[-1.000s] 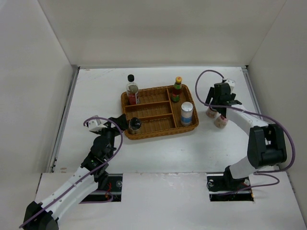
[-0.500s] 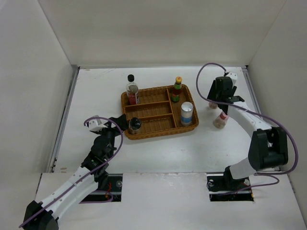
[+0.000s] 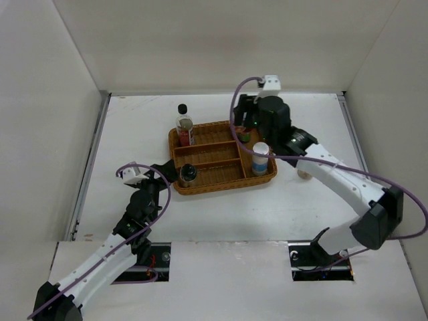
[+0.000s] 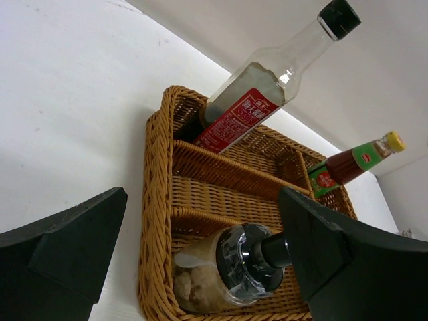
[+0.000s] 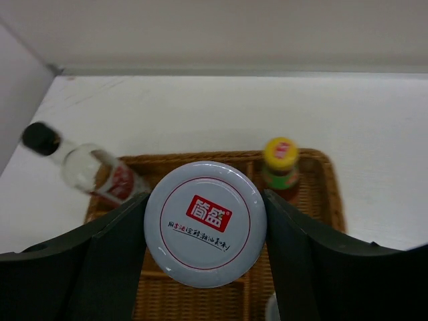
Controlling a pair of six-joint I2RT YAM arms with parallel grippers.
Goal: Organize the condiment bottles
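Observation:
My right gripper [image 3: 257,127] is shut on a pale-lidded jar [image 5: 204,223] and holds it above the brown wicker tray [image 3: 221,187]. In the tray stand a black-capped clear bottle [image 3: 183,127], a yellow-capped red sauce bottle [image 3: 246,130], a blue-banded white bottle [image 3: 260,158] and a dark-lidded jar [image 3: 188,174]. My left gripper [image 3: 170,170] is open beside the tray's front left corner. In the left wrist view the dark-lidded jar [image 4: 227,267] sits between its fingers [image 4: 334,254]. A pinkish jar [image 3: 304,175] stands on the table, partly hidden by my right arm.
The tray has several compartments; the long middle one holds nothing. White walls close the table on the left, back and right. The right arm's cable [image 3: 234,107] loops over the tray's back edge.
My right arm has swung left from the jars on the table to above the tray, carrying the pale-lidded jar. The left arm has not moved.

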